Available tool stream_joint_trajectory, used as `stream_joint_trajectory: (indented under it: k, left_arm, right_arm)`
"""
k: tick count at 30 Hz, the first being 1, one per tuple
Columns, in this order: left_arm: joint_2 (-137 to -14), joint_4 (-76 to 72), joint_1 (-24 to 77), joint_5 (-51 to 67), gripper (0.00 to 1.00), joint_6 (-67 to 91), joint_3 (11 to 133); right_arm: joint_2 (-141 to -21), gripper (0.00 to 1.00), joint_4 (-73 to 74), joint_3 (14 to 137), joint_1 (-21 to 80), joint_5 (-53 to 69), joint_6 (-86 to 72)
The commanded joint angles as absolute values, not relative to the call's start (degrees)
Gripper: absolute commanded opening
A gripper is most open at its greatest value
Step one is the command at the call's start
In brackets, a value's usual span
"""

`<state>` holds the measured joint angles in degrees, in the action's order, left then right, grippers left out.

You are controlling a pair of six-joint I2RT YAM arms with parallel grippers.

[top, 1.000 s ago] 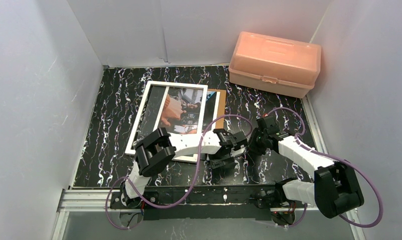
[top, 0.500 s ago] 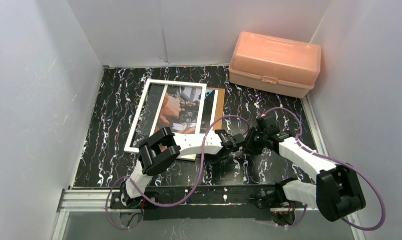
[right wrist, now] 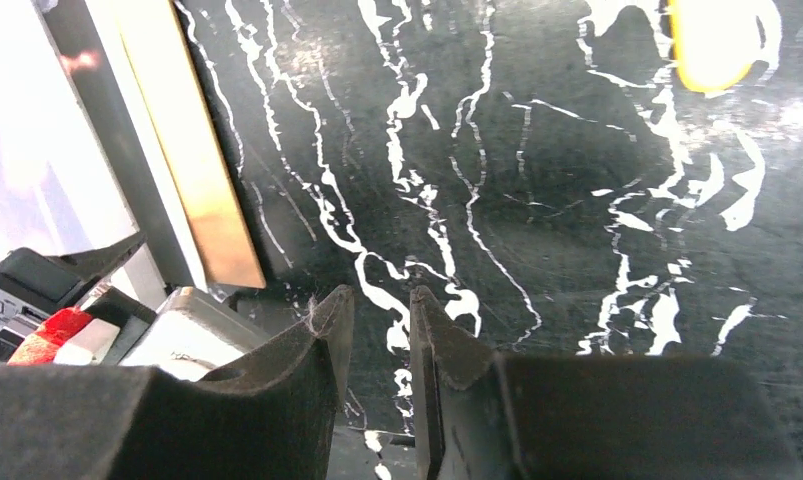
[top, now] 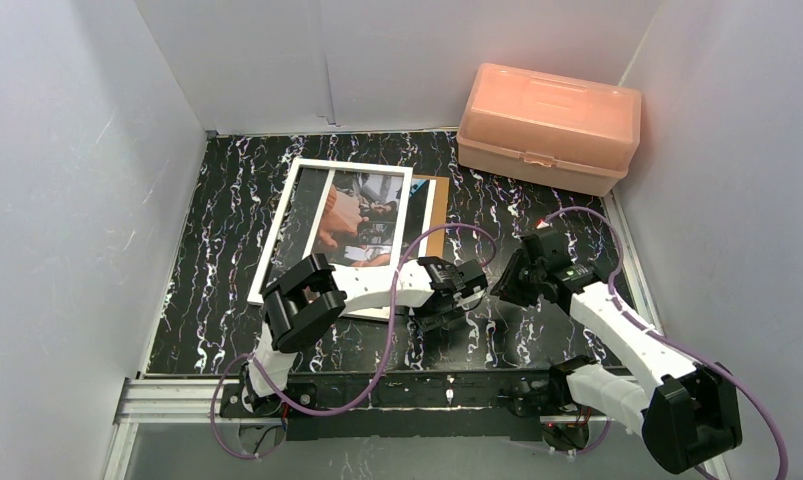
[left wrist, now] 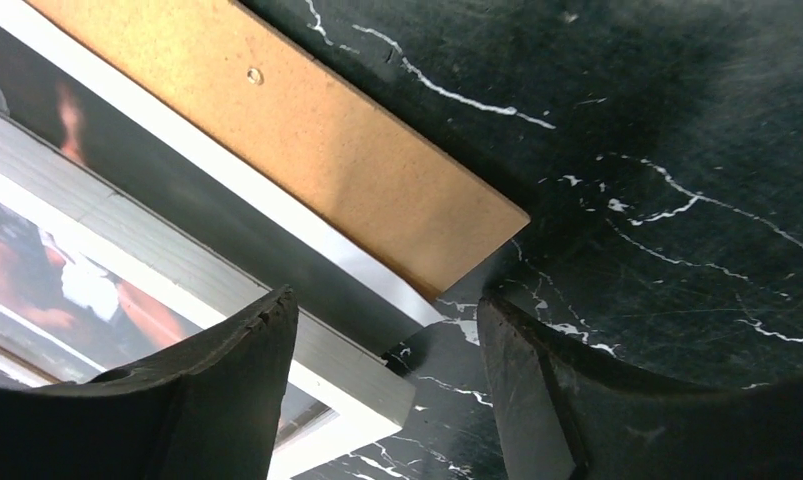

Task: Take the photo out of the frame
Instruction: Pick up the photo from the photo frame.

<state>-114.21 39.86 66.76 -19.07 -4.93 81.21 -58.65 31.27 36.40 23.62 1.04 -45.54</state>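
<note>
- We are finding the lettering on the photo [top: 362, 215] too small to read; from the top view we are making out hands and dark grey and black imagery with pale patches.
- The frame [top: 276, 235] is lying flat on the black marbled table [top: 217, 250], turned slightly, its left part showing table through the opening.
- The photo is sitting under the frame's right half, with its white margin sticking out past the frame's right edge.
- The brown backing board [top: 442, 215] is lying lowest, projecting further right; its near corner is showing in the left wrist view.
- The left gripper [left wrist: 385, 305] is hovering wide open at the frame's near right corner, one finger over the corner, the other over bare table, gripping nothing.
- The right gripper [right wrist: 382, 295] is hanging just right of the left one, jaws narrow with only a slit between them, holding nothing.
- Table surface is showing between the frame and the left wall, and between both grippers and the pink plastic box [top: 549, 125] at far right.
</note>
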Motion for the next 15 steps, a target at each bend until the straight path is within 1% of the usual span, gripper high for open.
stream_joint_trajectory:
  k: [1,5,8,12,15]
  left_arm:
    - [-116.4,38.3,67.1,-16.5,0.62,-3.4,81.4]
    - [-118.9,40.2,67.1,-21.4,0.52,-3.6,83.1]
    - [-119.5,40.4,67.1,-23.1,0.50,-3.7,83.2]
    - [-119.1,40.4,67.1,-24.9,0.44,-3.4,83.3]
    - [-118.5,40.3,67.1,-25.7,0.42,-3.9,83.2]
  right_arm:
    - [-56.5,0.35,34.7,38.7,23.3,-3.8,-46.1]
    - [-57.3,0.35,33.5,38.3,23.3,-2.1,-46.1]
    - [-58.1,0.34,32.5,38.2,23.3,-0.9,-46.1]
    - [-58.7,0.34,31.5,38.3,23.2,-0.4,-46.0]
    - [-59.0,0.34,31.0,38.1,23.3,-0.4,-46.0]
